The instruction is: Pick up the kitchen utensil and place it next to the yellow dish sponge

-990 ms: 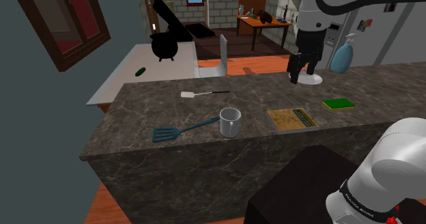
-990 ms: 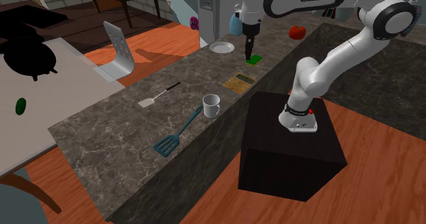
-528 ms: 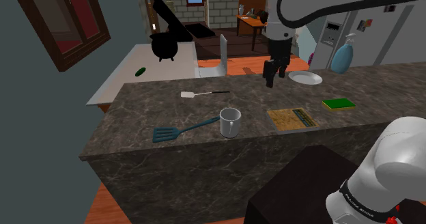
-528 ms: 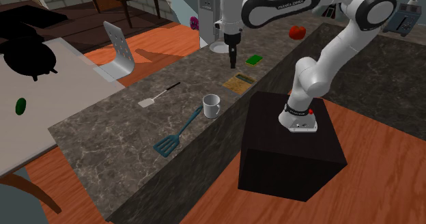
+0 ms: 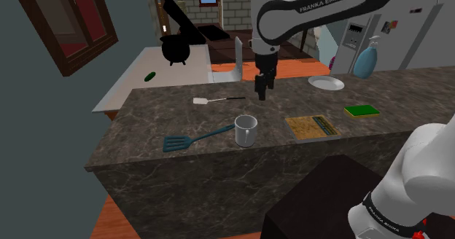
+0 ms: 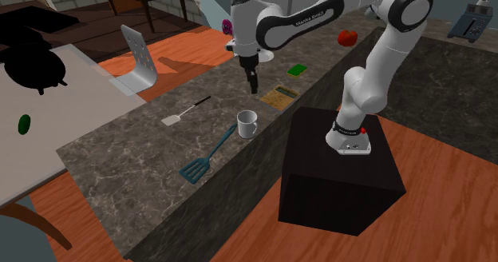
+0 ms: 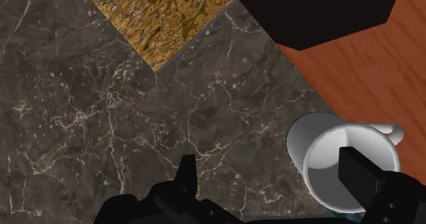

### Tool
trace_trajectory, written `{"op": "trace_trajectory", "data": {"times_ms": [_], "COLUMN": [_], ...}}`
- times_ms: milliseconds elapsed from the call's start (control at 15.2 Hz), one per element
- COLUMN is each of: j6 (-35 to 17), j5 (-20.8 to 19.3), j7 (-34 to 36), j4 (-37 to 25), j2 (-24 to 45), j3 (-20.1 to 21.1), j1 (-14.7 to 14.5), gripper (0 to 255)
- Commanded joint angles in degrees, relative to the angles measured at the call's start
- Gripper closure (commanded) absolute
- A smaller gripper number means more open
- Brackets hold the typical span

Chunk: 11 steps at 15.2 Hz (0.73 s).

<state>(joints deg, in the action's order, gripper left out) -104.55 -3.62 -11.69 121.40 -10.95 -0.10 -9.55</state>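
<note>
Two utensils lie on the dark marble counter. One is a white spatula with a thin black handle; the other is a blue slotted turner beside a white mug. The sponge, green on top with a yellow edge, rests far off toward the shoulder view's right. My gripper hangs open and empty above the counter, just past the spatula's handle end and behind the mug.
A brown mottled board lies between mug and sponge. A white plate and a blue soap bottle stand at the counter's back. The black stand sits against the counter's front edge.
The arm has swung toward the shoulder view's left, carrying the gripper from beside the plate to a spot near the white spatula's handle. Nothing on the counter has moved.
</note>
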Motion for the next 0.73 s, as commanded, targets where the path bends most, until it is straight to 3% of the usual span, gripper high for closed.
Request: {"op": "trace_trajectory", "data": {"times_ms": [0,660], "j6": [-1.22,-3.5], "j5": [0.14,-0.56], "j7": [-1.93,-10.25], "j4": [-2.75,-17.59], "j2": [4.24,22.69], "j3": [0.66,4.87], "j1": [-0.93,-5.17], "gripper": [0,0]}}
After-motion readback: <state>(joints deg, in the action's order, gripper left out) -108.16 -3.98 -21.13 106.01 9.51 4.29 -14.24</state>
